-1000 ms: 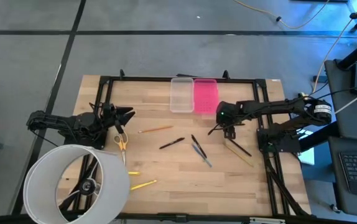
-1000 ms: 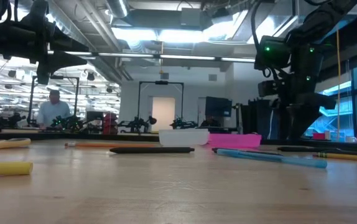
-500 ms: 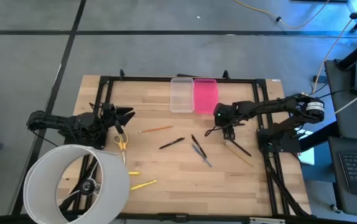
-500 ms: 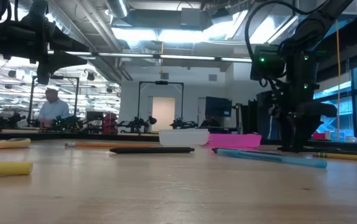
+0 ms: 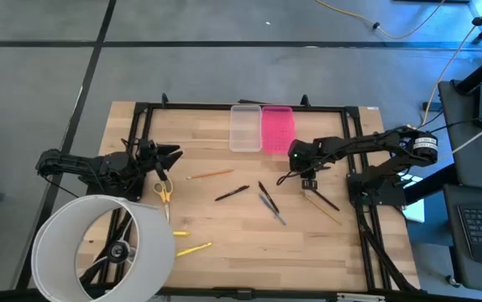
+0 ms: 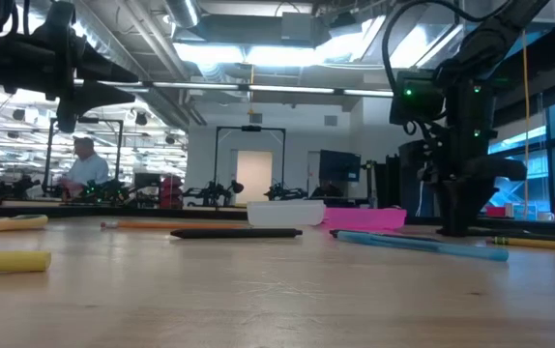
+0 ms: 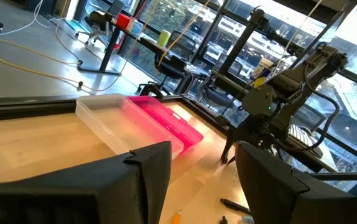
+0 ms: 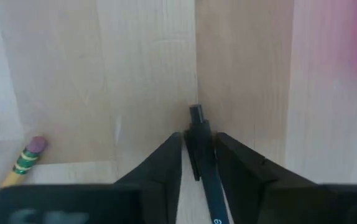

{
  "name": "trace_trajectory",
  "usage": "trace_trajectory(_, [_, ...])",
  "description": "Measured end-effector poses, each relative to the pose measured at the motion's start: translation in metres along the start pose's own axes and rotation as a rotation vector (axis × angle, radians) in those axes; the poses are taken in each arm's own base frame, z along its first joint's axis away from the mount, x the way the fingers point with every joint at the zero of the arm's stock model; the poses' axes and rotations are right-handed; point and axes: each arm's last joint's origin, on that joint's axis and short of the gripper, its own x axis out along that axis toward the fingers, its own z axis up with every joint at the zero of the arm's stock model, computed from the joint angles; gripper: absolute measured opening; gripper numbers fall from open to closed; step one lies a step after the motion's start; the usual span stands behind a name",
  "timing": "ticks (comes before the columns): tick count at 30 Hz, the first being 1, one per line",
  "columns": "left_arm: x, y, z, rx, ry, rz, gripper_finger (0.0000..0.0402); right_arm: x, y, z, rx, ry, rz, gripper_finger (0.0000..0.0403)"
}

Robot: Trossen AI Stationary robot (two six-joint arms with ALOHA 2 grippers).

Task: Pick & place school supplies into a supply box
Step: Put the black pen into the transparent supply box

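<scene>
My right gripper [image 5: 308, 179] is down at the table on the right, pointing down, closing on a black pen [image 5: 322, 198] that lies beside a tan pencil [image 5: 322, 210]. My left gripper [image 5: 174, 155] waits open above the table's left side, over the yellow-handled scissors [image 5: 164, 191]. An orange-brown pencil [image 5: 210, 174], another black pen [image 5: 232, 193], a black and a blue-grey pen [image 5: 269, 205] and yellow markers [image 5: 192, 249] lie flat on the wood. The clear box [image 5: 245, 127] and a pink tray [image 5: 277, 128] lie side by side at the far edge. My right gripper has the black pen near its end [image 8: 196, 132] between its two fingers [image 8: 169, 158]. The fingers come from above, pointing down, and lie across the pen. The pen lies flat on the table.
A big white hoop [image 5: 102, 247] stands over the near left corner. The pencil's eraser end [image 8: 30, 152] lies close to my right gripper. A black frame [image 5: 224, 106] borders the table. Bare wood [image 5: 249, 252] lies near the front middle. A person [image 6: 84, 169] is in the room behind.
My right gripper has come down from above the table to its surface, over the black pen, and has stayed there for the last half second. The left arm has kept still.
</scene>
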Motion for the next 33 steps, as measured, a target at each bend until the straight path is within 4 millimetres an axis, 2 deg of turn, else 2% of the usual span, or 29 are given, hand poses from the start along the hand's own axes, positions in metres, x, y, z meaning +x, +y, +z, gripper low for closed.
trace_trajectory(8, [0.000,0.000,-0.001,0.005,0.006,0.004,0.0171,0.000,0.000,0.000,0.000,-0.003,-0.002,0.0060])
trace_trajectory(15, [0.000,0.000,-0.001,0.002,0.006,0.003,0.0171,-0.011,-0.003,0.008,0.031,-0.014,-0.021,0.0063])
trace_trajectory(20, [0.000,0.000,-0.001,0.002,0.006,0.003,0.0171,-0.034,-0.006,0.021,0.057,-0.065,-0.023,0.0063])
trace_trajectory(25, [0.000,0.000,-0.001,0.001,0.005,0.003,0.0171,-0.072,-0.012,0.050,0.139,-0.221,-0.012,0.0064])
trace_trajectory(33, [0.000,0.000,-0.001,0.001,0.004,0.004,0.0171,-0.148,-0.041,0.109,0.328,-0.788,-0.069,0.0066])
